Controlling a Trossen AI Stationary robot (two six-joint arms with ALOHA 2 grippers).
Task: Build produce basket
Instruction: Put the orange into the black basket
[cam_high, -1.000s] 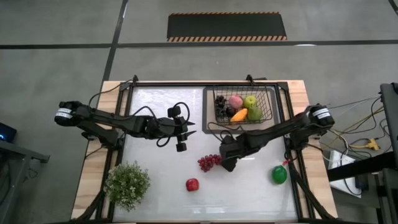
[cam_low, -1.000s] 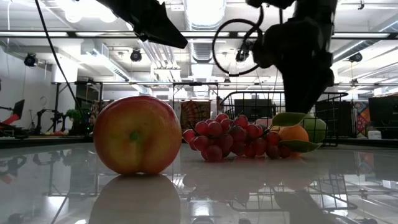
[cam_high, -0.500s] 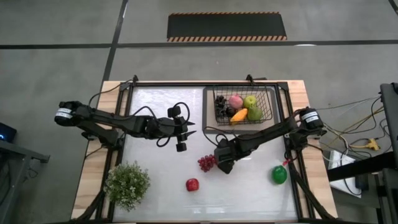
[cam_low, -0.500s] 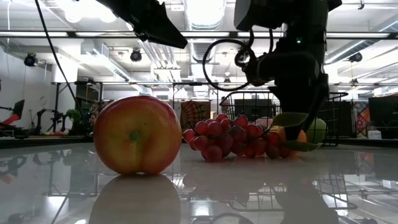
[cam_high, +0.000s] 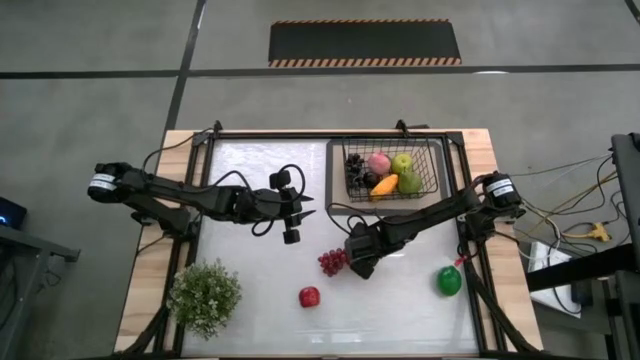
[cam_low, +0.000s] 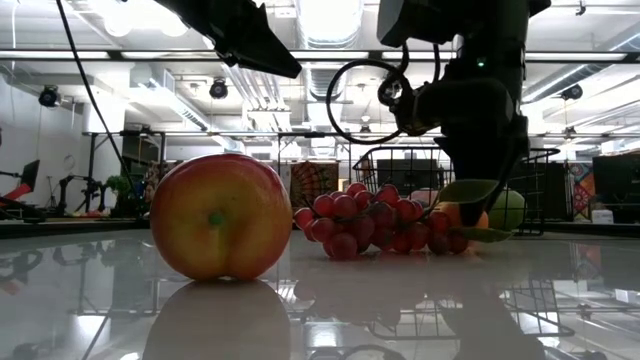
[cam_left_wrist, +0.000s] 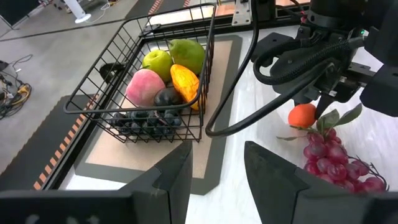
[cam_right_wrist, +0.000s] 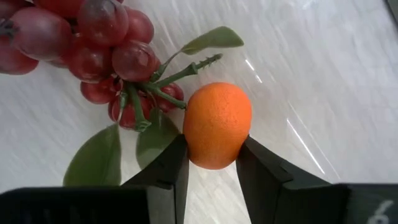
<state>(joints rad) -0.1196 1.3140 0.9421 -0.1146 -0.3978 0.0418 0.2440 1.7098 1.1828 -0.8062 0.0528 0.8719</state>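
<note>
A small orange tangerine (cam_right_wrist: 217, 121) sits beside the red grapes (cam_high: 333, 261) near the table's middle. My right gripper (cam_right_wrist: 212, 142) stands over it and is shut on it. The red apple (cam_high: 309, 296) and the green pepper (cam_high: 449, 280) lie nearer the table's near edge. The black wire basket (cam_high: 434, 172) stands at the far right with dark grapes, the peach, green fruits and the mango inside. My left gripper (cam_high: 303, 215) hovers open above the table's middle, left of the basket. My right gripper pinches the tangerine by its two opposite sides (cam_right_wrist: 189, 134) between its fingers (cam_right_wrist: 166, 177). The fingers come from above, pointing down. In the low view the tangerine (cam_low: 463, 214) is level with the grapes, at the table top; whether it is lifted I cannot tell.
A bushy potted plant (cam_high: 204, 296) stands at the near left corner. The grapes' green leaves and stem (cam_right_wrist: 158, 87) lie right against the tangerine. White table surface lies bare between the grapes and the pepper and in front of the basket.
My right gripper has moved a little toward the table's left and down onto the tangerine beside the grapes, then closed on the fruit in the last half second. The fruit has stayed where it was.
</note>
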